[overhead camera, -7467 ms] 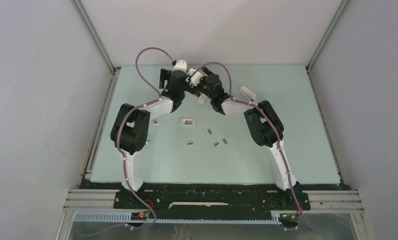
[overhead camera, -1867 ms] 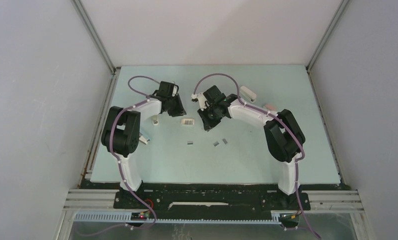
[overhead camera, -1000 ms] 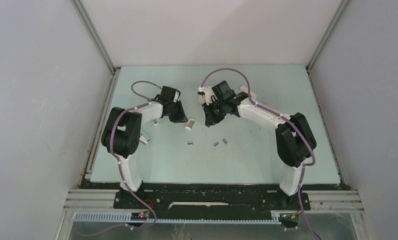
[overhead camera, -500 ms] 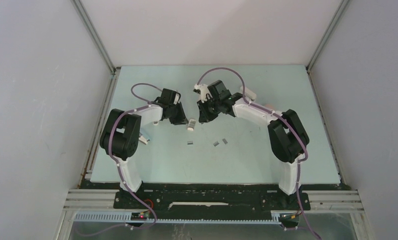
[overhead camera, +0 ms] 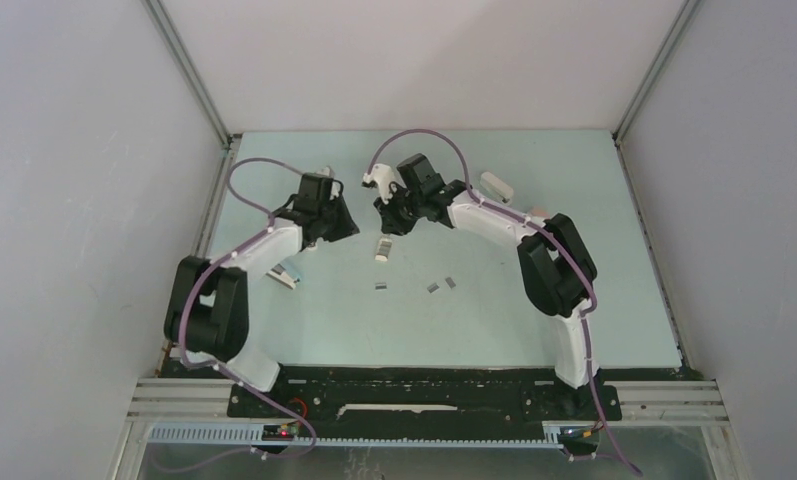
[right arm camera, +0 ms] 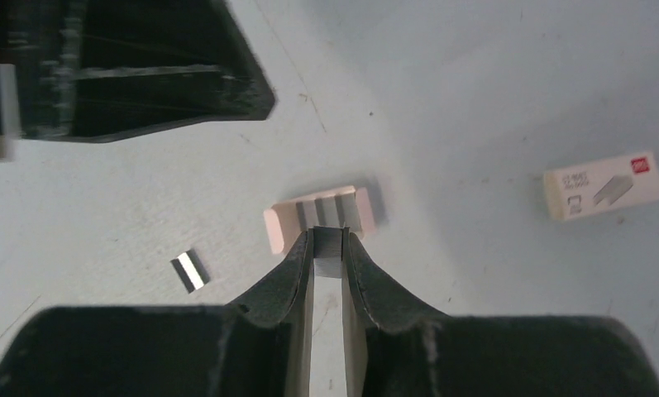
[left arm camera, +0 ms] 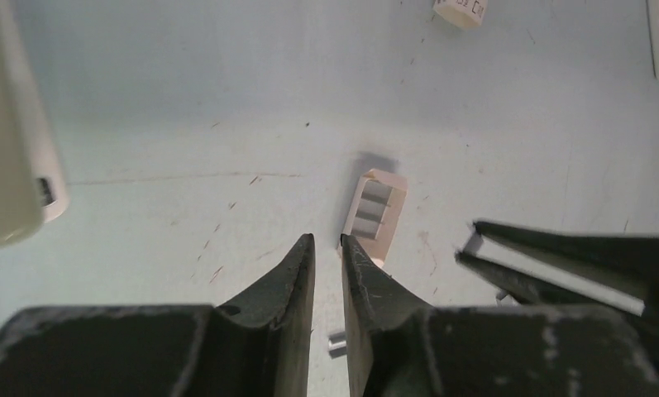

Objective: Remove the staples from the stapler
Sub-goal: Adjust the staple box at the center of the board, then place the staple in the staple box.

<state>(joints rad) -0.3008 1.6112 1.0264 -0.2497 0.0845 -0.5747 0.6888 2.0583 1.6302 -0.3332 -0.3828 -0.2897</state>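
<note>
three loose staples (overhead camera: 381,287), one tray (overhead camera: 382,248)

Pale green table (overhead camera: 534,320), loose staples (overhead camera: 441,285), small open tray (overhead camera: 382,248), white box (overhead camera: 496,185) on it

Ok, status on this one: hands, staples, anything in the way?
Left hand nearly shut, empty. Right hand pinching a staple strip at the small open tray. Loose staples on the table. Nothing blocking.

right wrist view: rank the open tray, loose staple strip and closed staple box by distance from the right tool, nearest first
1. Open tray, just past the right tool tips.
2. Loose staple strip, on the mat to the view's left.
3. Closed staple box, far right of the view.
</note>
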